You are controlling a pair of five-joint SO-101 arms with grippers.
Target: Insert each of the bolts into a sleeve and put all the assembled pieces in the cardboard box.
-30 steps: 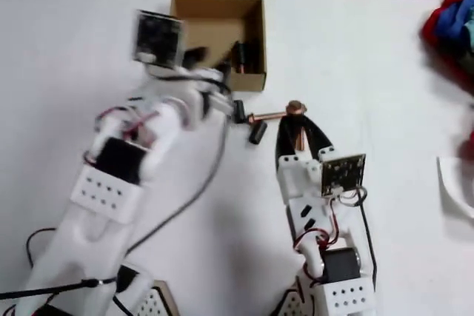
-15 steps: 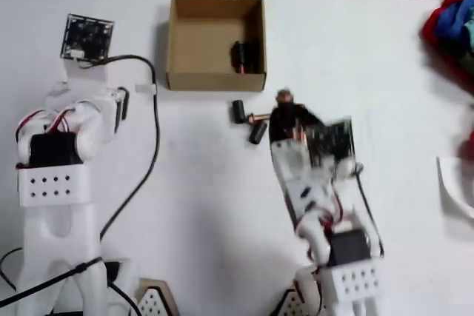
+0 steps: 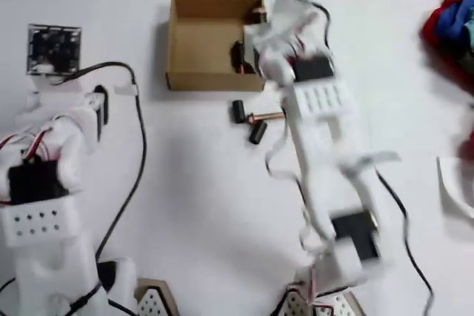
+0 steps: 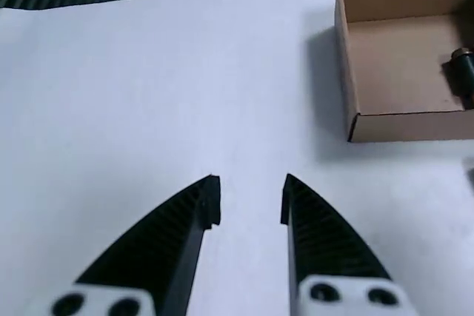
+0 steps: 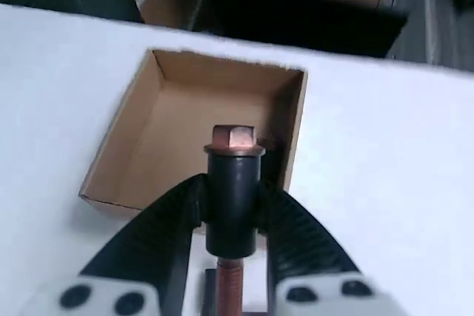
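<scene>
Right jaws clenched on a black sleeve (image 5: pixel 233 209) w/ a copper bolt (image 5: pixel 234 140) through it: hex head at the far end, threaded shank sticking out toward the wrist. In the high view the right arm (image 3: pixel 315 109) stretches across so the held piece sits over the right edge of the cardboard box (image 3: pixel 194 79). Inside the box, by its right wall, lies an assembled piece (image 4: pixel 463 72).

Left jaws released, tips apart, nothing between them, over bare desk (image 4: pixel 148 72), well left of the box.

On the desk just in front of the box: a loose sleeve (image 3: pixel 238 111), a loose bolt (image 3: pixel 265 117) beside it, and a second sleeve (image 3: pixel 257 132) close by.
</scene>
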